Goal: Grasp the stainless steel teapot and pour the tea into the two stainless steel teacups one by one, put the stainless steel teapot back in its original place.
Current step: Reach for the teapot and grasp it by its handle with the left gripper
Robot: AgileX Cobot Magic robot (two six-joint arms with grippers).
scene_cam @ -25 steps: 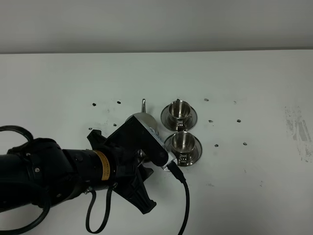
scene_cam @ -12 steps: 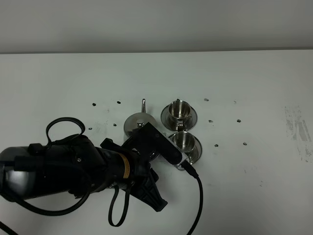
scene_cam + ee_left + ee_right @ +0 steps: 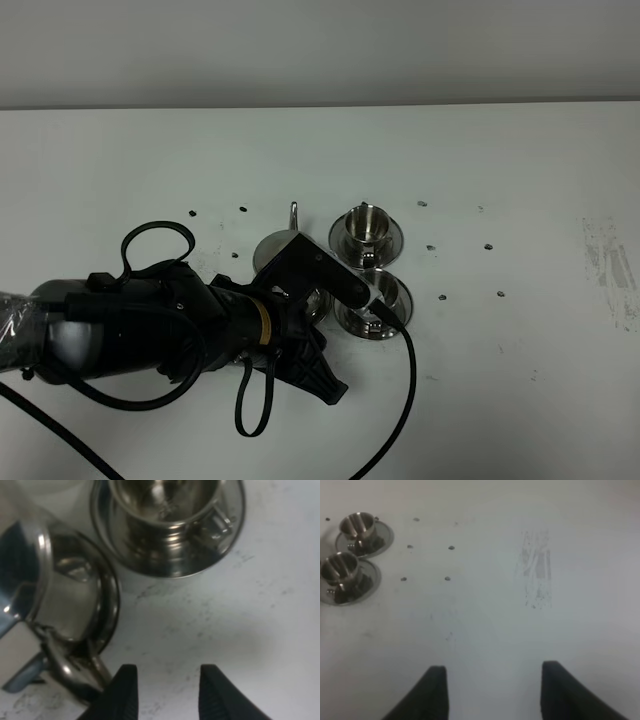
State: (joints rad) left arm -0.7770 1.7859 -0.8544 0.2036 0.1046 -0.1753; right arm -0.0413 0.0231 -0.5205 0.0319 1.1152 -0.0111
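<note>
The steel teapot [image 3: 278, 246] stands left of the two teacups, its thin spout [image 3: 294, 212] pointing away; my left arm [image 3: 200, 330] covers its near side. In the left wrist view the teapot [image 3: 65, 595] sits on its saucer rim [image 3: 112, 607], its loop handle [image 3: 70, 672] just beside one finger. My left gripper [image 3: 167, 695] is open and empty over bare table, between the teapot and the near teacup [image 3: 165, 515]. The far teacup [image 3: 365, 230] and near teacup [image 3: 388, 295] stand on saucers. My right gripper [image 3: 492, 690] is open and empty, far from the teacups [image 3: 357, 527] [image 3: 340, 569].
The white table [image 3: 520, 180] has small dark marks around the cups and a grey scuffed patch [image 3: 610, 265] at the right. A black cable [image 3: 405, 390] loops from my left wrist over the table's front. A wall runs along the back.
My left arm has swung forward and right, toward the teapot and cups. Its wrist now covers the near cup's left edge. The teapot and cups have not moved.
</note>
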